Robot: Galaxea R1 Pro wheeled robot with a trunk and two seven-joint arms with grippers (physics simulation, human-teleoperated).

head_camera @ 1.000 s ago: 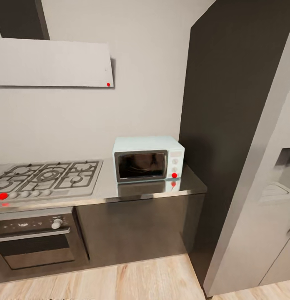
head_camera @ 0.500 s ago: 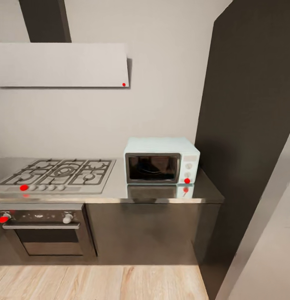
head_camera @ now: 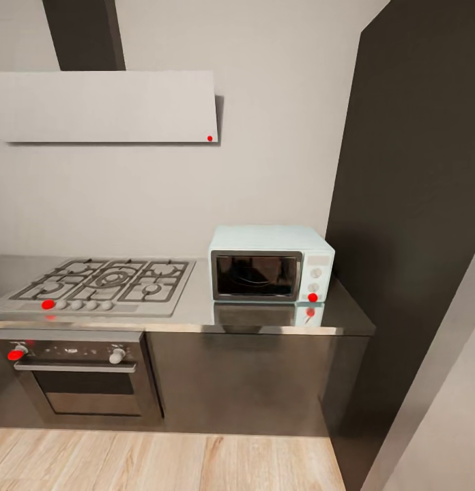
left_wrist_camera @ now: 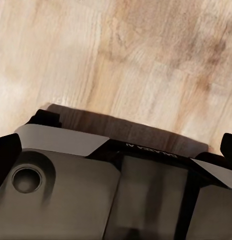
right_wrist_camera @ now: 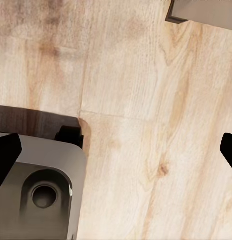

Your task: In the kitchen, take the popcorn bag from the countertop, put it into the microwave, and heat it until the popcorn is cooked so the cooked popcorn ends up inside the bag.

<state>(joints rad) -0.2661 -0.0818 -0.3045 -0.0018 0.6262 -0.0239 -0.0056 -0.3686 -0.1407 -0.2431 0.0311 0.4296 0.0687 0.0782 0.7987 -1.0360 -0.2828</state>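
Kitchen wall, head view: one microwave [head_camera: 271, 264] stands on the countertop [head_camera: 196, 315], door shut, just right of one gas hob [head_camera: 104, 284] above one oven [head_camera: 77, 372]. We see no popcorn bag. Both wrist views face wooden floor [right_wrist_camera: 146, 125]; fingertips show wide apart at the frame edges, holding nothing.

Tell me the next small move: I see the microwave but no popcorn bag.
Probably pan the head left along the countertop. The microwave sits shut at its right end beside the hob, with no bag on the stretch in view, and both wrist cameras look down at wood floor, so nothing is within reach to grasp yet.
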